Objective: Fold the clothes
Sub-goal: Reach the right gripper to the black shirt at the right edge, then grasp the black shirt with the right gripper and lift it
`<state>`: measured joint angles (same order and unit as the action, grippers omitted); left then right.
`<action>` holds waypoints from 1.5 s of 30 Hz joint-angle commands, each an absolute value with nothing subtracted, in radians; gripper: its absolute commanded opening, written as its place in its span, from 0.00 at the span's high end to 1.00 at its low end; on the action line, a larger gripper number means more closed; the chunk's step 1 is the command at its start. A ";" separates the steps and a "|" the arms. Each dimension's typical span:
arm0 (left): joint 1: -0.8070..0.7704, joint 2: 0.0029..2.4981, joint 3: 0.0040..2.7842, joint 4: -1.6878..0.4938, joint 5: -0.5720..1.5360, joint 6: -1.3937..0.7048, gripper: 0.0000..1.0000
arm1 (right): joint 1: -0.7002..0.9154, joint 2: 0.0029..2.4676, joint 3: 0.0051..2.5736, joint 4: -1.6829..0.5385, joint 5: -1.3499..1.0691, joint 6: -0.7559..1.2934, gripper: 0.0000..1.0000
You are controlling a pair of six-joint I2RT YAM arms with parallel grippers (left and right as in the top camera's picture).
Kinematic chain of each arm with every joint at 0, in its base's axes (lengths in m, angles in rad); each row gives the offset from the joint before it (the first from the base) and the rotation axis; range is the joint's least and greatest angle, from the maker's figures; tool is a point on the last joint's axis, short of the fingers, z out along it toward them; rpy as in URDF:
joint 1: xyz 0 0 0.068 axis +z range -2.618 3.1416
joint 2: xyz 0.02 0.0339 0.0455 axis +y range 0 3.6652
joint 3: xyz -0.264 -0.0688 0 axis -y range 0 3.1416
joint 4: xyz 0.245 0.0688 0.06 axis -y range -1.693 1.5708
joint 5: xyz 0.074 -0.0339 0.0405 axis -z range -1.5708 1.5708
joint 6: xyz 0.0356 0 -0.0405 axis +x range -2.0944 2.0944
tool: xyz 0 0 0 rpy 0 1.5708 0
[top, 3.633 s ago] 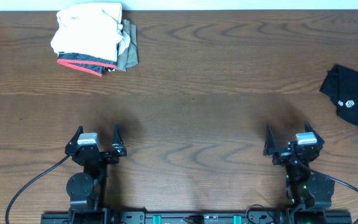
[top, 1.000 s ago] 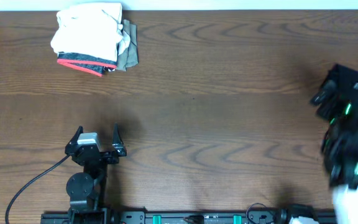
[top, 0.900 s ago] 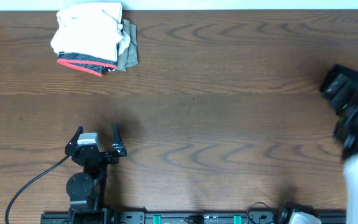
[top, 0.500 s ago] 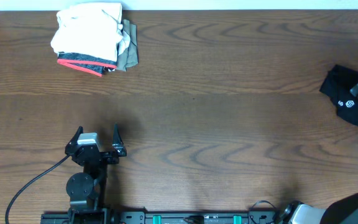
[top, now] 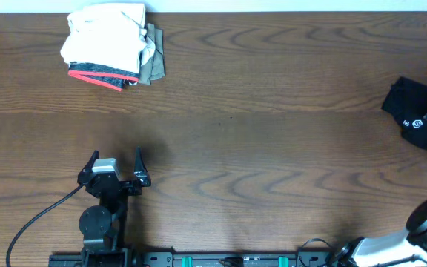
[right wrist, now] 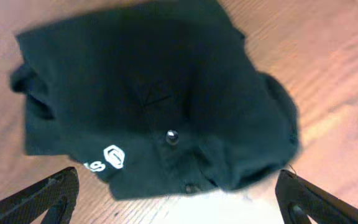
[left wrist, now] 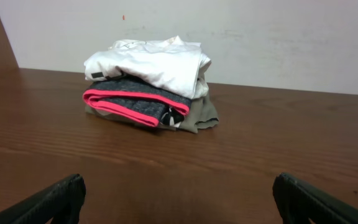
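The black shirt (top: 415, 111) lies crumpled at the 3 o'clock edge of the table (top: 258, 96) and runs partly out of the overhead view, its small white logo (right wrist: 112, 157) facing up. Nothing of it is spread or folded, so the step in hand looks like the first reach to fetch it. The right pincer (right wrist: 176, 186) hangs over the heap with its jaws spread wide and nothing between them. Its two tips show at 7 and 5 o'clock of the wrist view, whether clear of the cloth or grazing it I cannot tell. The left pincer (top: 116, 158) sits near 7 o'clock of the table, well apart from the shirt. It is equally wide open and empty, and faces the stack of folded garments (top: 110, 48) at 11 o'clock. The next move probably calls for lowering the right pincer onto one edge of the shirt and closing on a single layer. The shirt could then be drawn toward the middle of the table, where both arms could flatten it.
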<state>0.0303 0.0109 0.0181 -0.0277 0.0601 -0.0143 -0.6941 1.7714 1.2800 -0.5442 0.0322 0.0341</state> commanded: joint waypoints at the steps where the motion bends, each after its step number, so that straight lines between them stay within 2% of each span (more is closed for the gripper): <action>1: 0.033 0.006 0.004 -0.067 0.062 -0.012 0.02 | -0.700 1.818 1.295 -0.515 0.018 -0.042 0.03; 7: 0.033 0.006 0.004 -0.067 0.063 -0.012 0.02 | -0.700 1.890 1.295 -0.453 0.018 -0.070 0.09; 13: 0.033 0.006 0.004 -0.067 0.063 -0.012 0.02 | -0.700 1.951 1.295 -0.434 0.006 -0.092 0.27; 14: 0.033 0.006 0.004 -0.067 0.062 -0.012 0.02 | -0.700 1.961 1.295 -0.433 0.000 -0.092 0.27; 17: 0.033 0.006 0.004 -0.067 0.062 -0.012 0.02 | -0.700 1.995 1.295 -0.434 -0.005 -0.092 0.17; 19: 0.033 0.006 0.004 -0.067 0.062 -0.012 0.02 | -0.700 2.011 1.295 -0.435 -0.005 -0.095 0.19; 20: 0.033 0.006 0.004 -0.067 0.062 -0.012 0.02 | -0.700 2.015 1.295 -0.437 -0.005 -0.095 0.22; 24: 0.033 0.006 0.004 -0.067 0.062 -0.012 0.02 | -0.700 2.003 1.298 -0.439 -0.005 -0.095 0.57; 27: 0.033 0.006 0.004 -0.067 0.062 -0.012 0.02 | -0.699 1.974 1.318 -0.461 -0.005 -0.091 0.68; 30: 0.033 0.006 0.004 -0.067 0.062 -0.012 0.02 | -0.699 1.917 1.335 -0.477 -0.005 -0.059 0.86; 32: 0.033 0.006 0.004 -0.067 0.062 -0.012 0.02 | -0.699 1.864 1.336 -0.475 -0.006 -0.003 0.93; 33: 0.033 0.006 0.004 -0.067 0.063 -0.012 0.02 | -0.699 1.840 1.336 -0.474 -0.010 0.020 0.96; 39: 0.033 0.006 0.004 -0.067 0.062 -0.012 0.02 | -0.699 1.666 1.336 -0.476 -0.090 0.136 0.99; 45: 0.033 0.006 0.004 -0.067 0.062 -0.012 0.02 | -0.685 1.496 1.336 -0.426 -0.345 0.274 0.99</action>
<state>0.0303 0.0109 0.0181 -0.0277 0.0597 -0.0143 -0.6937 1.5791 1.3098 -0.4522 -0.1646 0.1654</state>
